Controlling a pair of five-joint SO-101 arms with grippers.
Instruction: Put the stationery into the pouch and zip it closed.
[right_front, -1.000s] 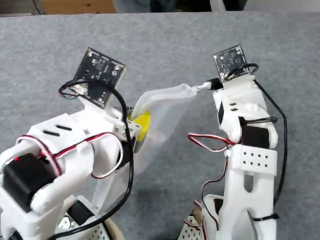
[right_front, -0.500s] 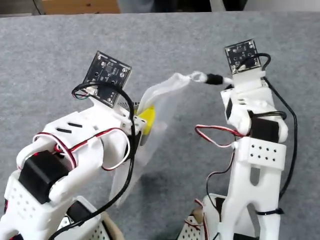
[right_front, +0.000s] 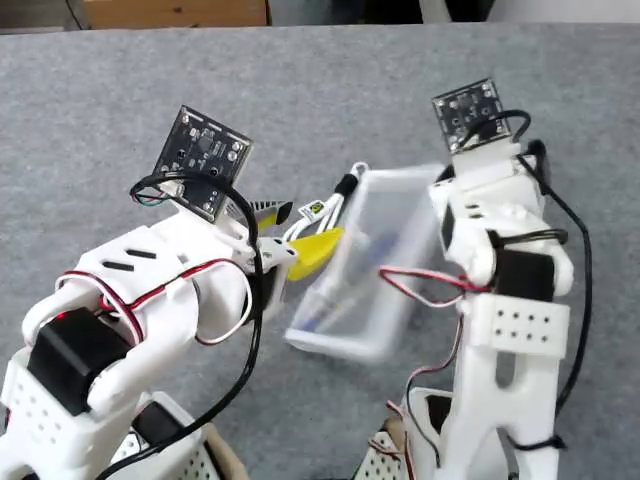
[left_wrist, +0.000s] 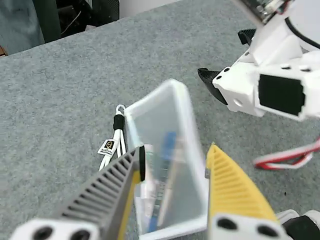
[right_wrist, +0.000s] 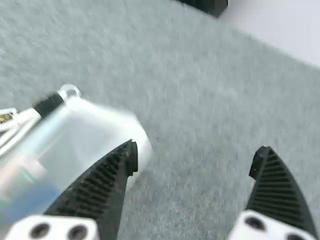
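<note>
Both wide: left gripper (left_wrist: 175, 152) straddling pouch (left_wrist: 159, 112) should clamp it, then my right gripper (right_wrist: 196, 150) pinches the pull (left_wrist: 119, 122) squarely.

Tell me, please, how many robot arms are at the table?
2. The left arm is on the pouch's left, the right arm on its right; the pouch lies between them. No more seem hidden.

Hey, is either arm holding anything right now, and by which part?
Apparently nothing. The right gripper is open beside the pouch; the left gripper has its fingers spread astride one end, no pinch visible.
</note>
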